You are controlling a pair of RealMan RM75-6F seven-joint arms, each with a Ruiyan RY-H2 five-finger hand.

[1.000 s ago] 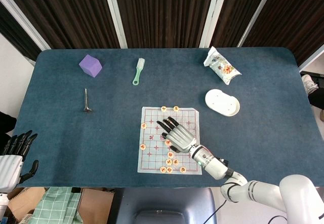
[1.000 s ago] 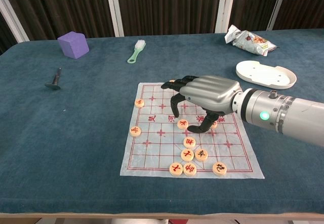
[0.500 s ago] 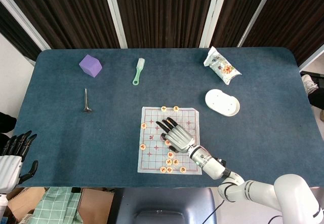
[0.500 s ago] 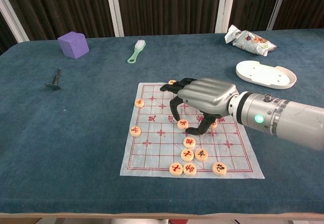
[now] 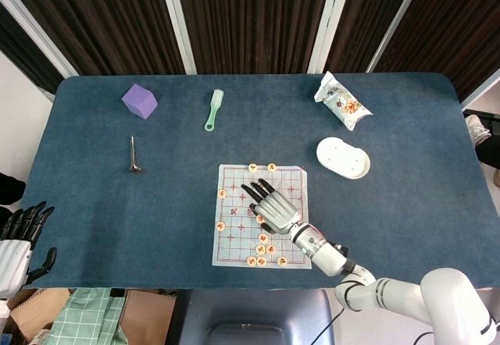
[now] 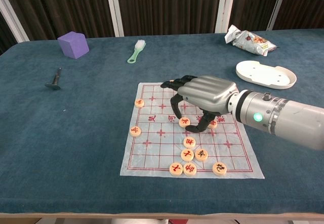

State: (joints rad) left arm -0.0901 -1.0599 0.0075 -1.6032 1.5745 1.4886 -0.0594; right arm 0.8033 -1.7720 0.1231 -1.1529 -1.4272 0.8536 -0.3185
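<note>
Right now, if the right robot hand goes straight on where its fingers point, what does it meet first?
Probably the piece at the board's far edge; the right robot hand points that way, but its height above the board is unclear.

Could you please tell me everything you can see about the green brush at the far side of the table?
The brush is small, with a pale green handle that looks like plastic and a head of whitish bristles at its far end. It lies flat on the blue table, its handle pointing toward the robot and slightly left. Nothing touches it: it lies apart, between the purple block and the snack bag, beyond the game sheet, with both hands away from it.
</note>
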